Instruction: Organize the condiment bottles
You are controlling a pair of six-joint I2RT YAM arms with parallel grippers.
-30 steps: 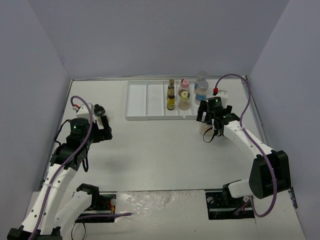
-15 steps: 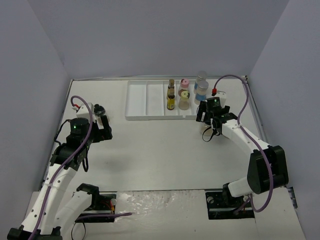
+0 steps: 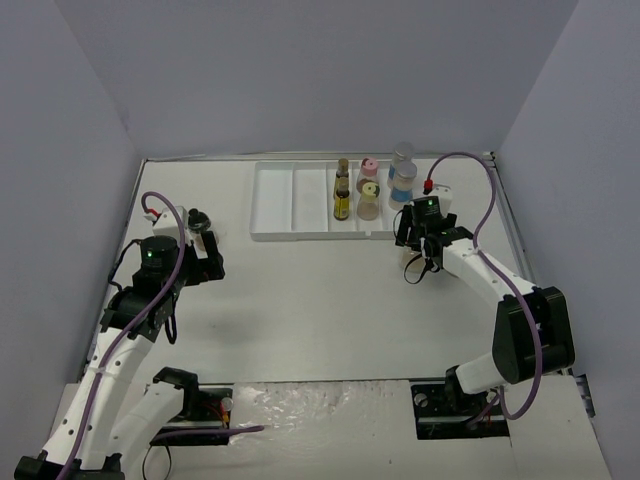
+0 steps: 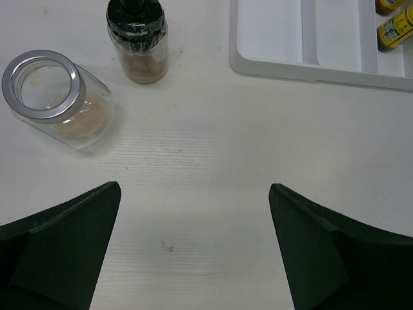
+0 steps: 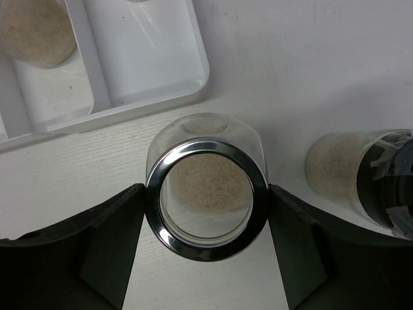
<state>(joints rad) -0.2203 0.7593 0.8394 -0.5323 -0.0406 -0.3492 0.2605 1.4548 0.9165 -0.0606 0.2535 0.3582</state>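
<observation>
In the right wrist view my right gripper (image 5: 205,223) is closing on a clear jar of tan powder (image 5: 206,182). Its fingers are at both sides of the jar's silver rim, just off the near right corner of the white tray (image 5: 139,97). A black-capped bottle (image 5: 361,177) stands to the jar's right. In the top view the tray (image 3: 285,195) holds amber bottles (image 3: 342,192), a pink-capped bottle (image 3: 369,168), a yellow-capped one (image 3: 368,192) and blue-labelled clear bottles (image 3: 402,175). My left gripper (image 4: 193,216) is open and empty over bare table. Beyond it are another clear jar of tan powder (image 4: 58,97) and a black-capped bottle (image 4: 137,39).
The tray's left compartments (image 4: 277,32) hold nothing. Grey walls close in the table on the left, back and right. A purple cable loops beside the right gripper (image 3: 412,240). The left gripper (image 3: 207,258) is at the table's left side.
The right arm has shifted slightly toward the tray, with the jar between its fingers. The left arm has not moved.
</observation>
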